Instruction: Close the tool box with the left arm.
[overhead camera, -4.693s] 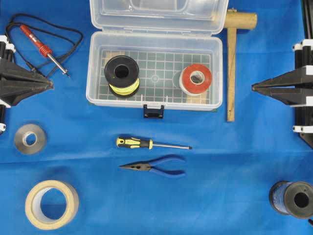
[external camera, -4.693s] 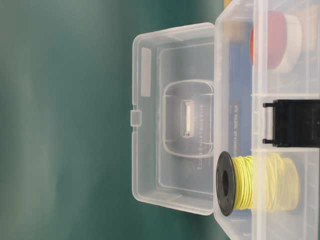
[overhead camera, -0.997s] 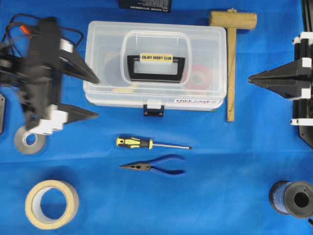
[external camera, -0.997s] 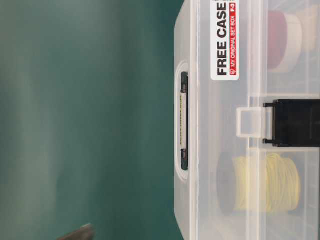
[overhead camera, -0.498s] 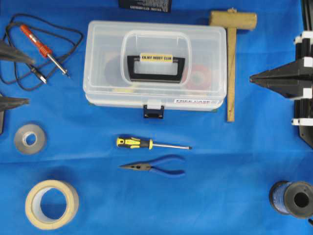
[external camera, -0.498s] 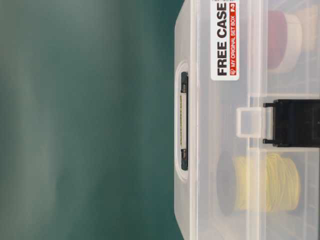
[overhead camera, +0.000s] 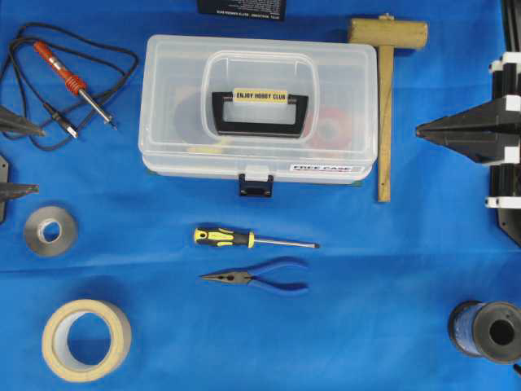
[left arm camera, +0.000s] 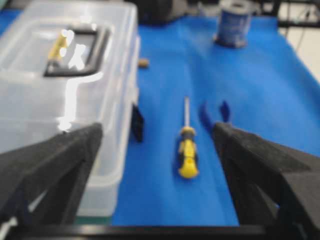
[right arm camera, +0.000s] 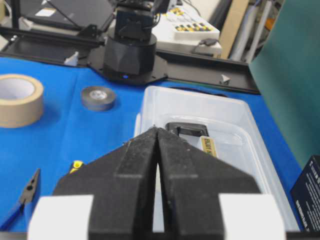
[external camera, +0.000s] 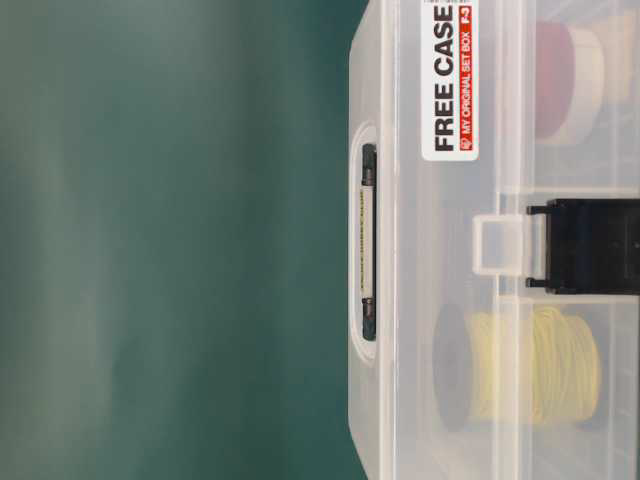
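The tool box (overhead camera: 259,106) is a clear plastic case with its lid down flat, its black handle and yellow label (overhead camera: 260,96) on top. Its black latch (overhead camera: 256,186) hangs at the front edge. The table-level view shows the lid resting on the base (external camera: 450,250) and the latch (external camera: 590,245). My left gripper (overhead camera: 39,160) is open and empty at the far left edge, well clear of the box. In the left wrist view (left arm camera: 157,135) the box (left arm camera: 65,75) lies ahead on the left. My right gripper (overhead camera: 419,130) is shut and empty to the right of the box (right arm camera: 210,140).
A soldering iron (overhead camera: 73,77) lies back left and a wooden hammer (overhead camera: 384,106) lies right of the box. A screwdriver (overhead camera: 252,239) and pliers (overhead camera: 260,278) lie in front. Grey tape (overhead camera: 49,230), masking tape (overhead camera: 85,338) and a blue wire spool (overhead camera: 488,330) sit near the edges.
The lid, open 4.7 s ago, is now down. The left arm has drawn back from beside the box to the far left edge. The right arm has not moved.
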